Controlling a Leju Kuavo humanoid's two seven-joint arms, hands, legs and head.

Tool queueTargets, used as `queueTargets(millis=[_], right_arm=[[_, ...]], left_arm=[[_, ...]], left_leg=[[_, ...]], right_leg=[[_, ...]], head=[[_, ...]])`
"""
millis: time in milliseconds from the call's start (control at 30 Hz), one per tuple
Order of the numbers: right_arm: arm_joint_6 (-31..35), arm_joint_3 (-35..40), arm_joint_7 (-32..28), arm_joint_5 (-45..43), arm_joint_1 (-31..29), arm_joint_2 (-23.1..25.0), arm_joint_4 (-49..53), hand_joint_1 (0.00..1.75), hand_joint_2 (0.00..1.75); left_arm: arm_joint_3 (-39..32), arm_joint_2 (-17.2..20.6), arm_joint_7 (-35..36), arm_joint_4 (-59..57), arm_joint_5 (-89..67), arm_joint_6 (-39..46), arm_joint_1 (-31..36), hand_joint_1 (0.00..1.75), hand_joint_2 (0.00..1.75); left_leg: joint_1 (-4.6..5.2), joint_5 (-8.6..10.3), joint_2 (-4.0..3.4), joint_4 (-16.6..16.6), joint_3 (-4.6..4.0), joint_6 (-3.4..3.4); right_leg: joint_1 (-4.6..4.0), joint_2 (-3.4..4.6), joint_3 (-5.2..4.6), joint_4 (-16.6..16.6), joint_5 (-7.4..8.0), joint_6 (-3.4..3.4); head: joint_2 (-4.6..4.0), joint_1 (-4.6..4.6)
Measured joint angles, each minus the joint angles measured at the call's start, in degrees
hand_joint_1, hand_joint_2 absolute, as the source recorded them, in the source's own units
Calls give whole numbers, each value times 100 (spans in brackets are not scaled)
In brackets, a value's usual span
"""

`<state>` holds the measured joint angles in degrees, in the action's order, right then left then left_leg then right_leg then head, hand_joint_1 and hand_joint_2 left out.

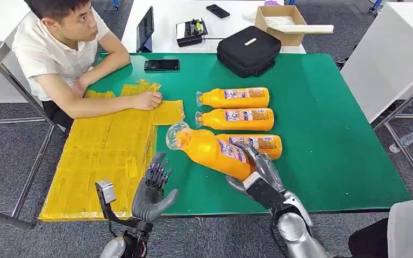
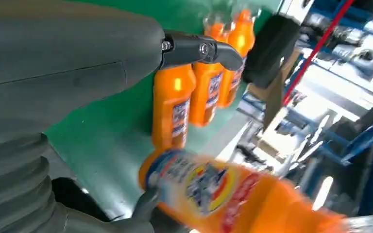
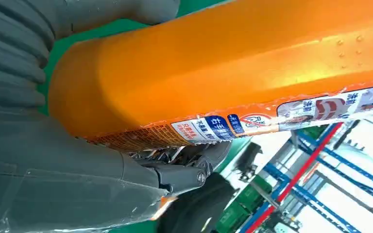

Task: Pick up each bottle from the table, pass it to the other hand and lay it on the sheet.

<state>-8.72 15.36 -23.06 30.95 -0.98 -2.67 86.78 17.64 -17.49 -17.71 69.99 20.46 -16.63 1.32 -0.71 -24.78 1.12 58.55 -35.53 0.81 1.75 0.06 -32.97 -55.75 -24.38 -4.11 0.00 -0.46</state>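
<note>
My right hand [image 1: 258,164] grips an orange bottle [image 1: 212,151] by its base, lifted above the green table [image 1: 322,134] with its clear cap pointing left; the same bottle [image 3: 233,68] crosses the right wrist view. My left hand [image 1: 153,191] is open, palm toward the bottle, a short way left of it. In the left wrist view the held bottle [image 2: 233,194] is blurred near my left hand [image 2: 68,63]. Three more orange bottles [image 1: 235,98] [image 1: 238,119] [image 1: 258,143] lie in a row on the table. The yellow sheet [image 1: 107,156] covers the table's left part.
A person sits at the table's far left, a hand [image 1: 149,100] resting on the sheet. A phone [image 1: 161,65] and a black bag [image 1: 248,50] lie at the table's far edge. A white table behind holds a cardboard box [image 1: 282,24].
</note>
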Motion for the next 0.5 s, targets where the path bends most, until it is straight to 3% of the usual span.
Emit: queueTargets(millis=[333, 500], right_arm=[[-28, 430, 0, -74, -545, 297, -607, 175, 175], [184, 597, 321, 299, -575, 392, -807, 175, 175]], left_arm=[[116, 0, 25, -291, 187, -103, 188, 0, 175], [158, 0, -44, -230, -553, 354, 214, 0, 175]], left_leg=[[-1, 1, 2, 0, 0, -1], [-1, 0, 3, 0, -3, -1]], right_leg=[[-1, -1, -3, -1, 0, 0], [0, -1, -5, 0, 0, 0]], head=[[0, 0], [0, 2]])
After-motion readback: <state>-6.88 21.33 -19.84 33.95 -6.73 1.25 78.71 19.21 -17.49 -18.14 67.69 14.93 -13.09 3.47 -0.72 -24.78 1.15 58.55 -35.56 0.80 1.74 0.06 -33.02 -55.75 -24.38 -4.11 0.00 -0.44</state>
